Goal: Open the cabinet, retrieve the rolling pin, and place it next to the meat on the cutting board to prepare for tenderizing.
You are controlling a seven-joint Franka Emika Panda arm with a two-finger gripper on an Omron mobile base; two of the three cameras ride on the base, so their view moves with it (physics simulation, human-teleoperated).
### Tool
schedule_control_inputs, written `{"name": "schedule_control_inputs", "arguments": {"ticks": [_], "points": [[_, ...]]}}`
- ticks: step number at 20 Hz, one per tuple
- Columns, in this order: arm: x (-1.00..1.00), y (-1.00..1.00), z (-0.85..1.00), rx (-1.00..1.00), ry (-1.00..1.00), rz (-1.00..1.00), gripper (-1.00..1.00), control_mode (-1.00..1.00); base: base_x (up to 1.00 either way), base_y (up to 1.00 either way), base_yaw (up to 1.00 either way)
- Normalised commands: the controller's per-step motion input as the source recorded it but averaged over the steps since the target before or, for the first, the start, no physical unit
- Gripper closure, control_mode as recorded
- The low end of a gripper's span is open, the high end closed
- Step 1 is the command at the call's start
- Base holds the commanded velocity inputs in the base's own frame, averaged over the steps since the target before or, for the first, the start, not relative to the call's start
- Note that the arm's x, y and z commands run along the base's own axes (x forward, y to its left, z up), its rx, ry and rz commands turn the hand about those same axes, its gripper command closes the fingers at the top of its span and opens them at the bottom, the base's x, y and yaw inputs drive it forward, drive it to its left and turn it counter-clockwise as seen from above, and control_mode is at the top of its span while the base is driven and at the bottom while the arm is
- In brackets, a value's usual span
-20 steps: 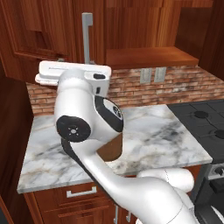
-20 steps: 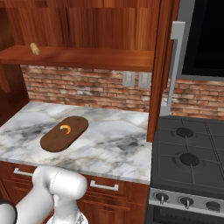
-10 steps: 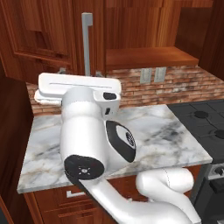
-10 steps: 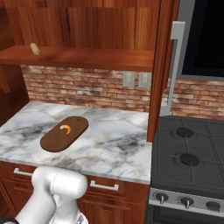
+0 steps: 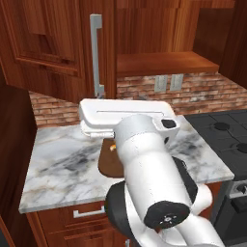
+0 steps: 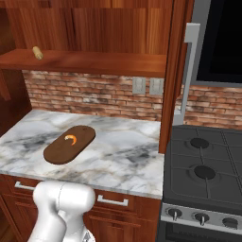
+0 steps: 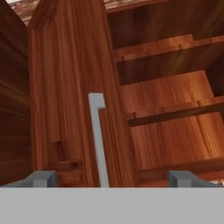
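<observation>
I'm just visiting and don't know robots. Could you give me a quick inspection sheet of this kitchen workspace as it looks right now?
Surface: marble worktop, bare apart from the board.
Job's things: cabinet doors swung open; rolling pin on its bottom shelf; meat on the cutting board.
Clutter: nothing seen.
Hand: hand open, holding nothing, facing the bar handle of an open door.
Cables: nothing seen.
Surroundings: brick backsplash, wall sockets, stove, drawers below.
</observation>
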Motion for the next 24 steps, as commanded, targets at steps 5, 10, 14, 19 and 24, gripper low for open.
{"name": "schedule_control_inputs", "arguments": {"ticks": [5, 10, 14, 19, 24], "points": [[-0.05, -0.77, -0.23, 0.00, 0.00, 0.14, -1.00, -1.00, 0.00, 0.00, 0.00], [0.00, -0.80, -0.14, 0.01, 0.00, 0.15, -1.00, -1.00, 0.00, 0.00, 0.00], [0.01, -0.76, -0.05, 0.04, 0.00, 0.15, -1.00, -1.00, 0.00, 0.00, 0.00], [0.20, -0.72, 0.00, 0.08, 0.00, 0.17, -1.00, -1.00, 0.00, 0.00, 0.00], [0.61, -0.57, -0.12, 0.10, 0.01, 0.21, -1.00, -1.00, 0.00, 0.00, 0.00]]}}
